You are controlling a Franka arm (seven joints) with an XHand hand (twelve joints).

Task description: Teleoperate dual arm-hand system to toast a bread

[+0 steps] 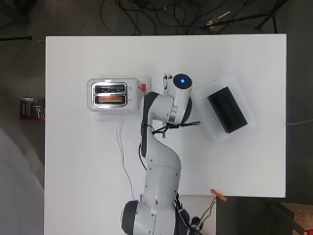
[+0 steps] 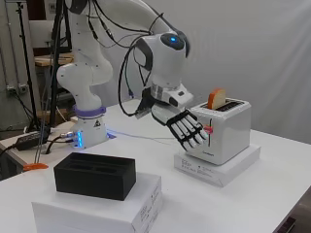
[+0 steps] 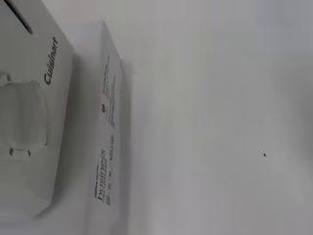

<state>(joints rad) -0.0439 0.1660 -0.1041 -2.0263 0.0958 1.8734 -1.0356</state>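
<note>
**At the toaster's lever, bread still standing high**

Centre of the side view: the robot hand (image 2: 188, 130), fingers straight and holding nothing, hangs beside the red lever (image 2: 209, 129) of the toaster (image 2: 224, 131). Bread (image 2: 216, 99) sits raised in one slot. Pressing the lever down looks next; fingertips must land on top of it.
</note>
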